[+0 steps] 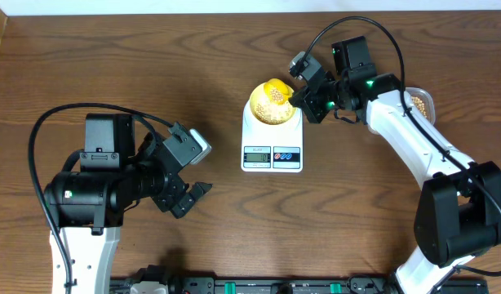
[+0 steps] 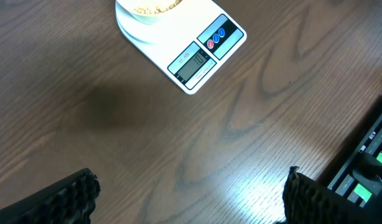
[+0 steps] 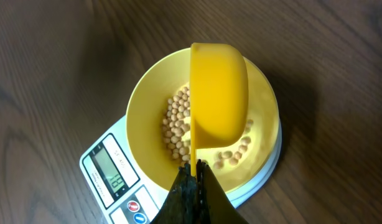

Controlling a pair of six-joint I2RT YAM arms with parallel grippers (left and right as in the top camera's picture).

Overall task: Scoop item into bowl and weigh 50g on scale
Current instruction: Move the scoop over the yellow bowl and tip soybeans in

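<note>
Above the scale, the right claw (image 3: pixel 196 169) was clamped tight on the thin handle of a bright yellow plastic scoop (image 3: pixel 219 87). The scoop hung tilted over a small round pale-yellow bowl (image 3: pixel 147 99). Many small round tan beans (image 3: pixel 175 127) lay in the bottom of the bowl, partly hidden by the scoop. The bowl sat on the round platform of a white rectangular digital scale (image 3: pixel 116 196), whose display showed a two-digit number. Behind the right arm, a clear plastic tub (image 1: pixel 422 102) holding more beans showed at the counter's right side. Well apart on the left, the left claw (image 1: pixel 206 169) hovered over the brown wood-grain counter (image 1: pixel 234 237), jaws spread wide and holding nothing.
</note>
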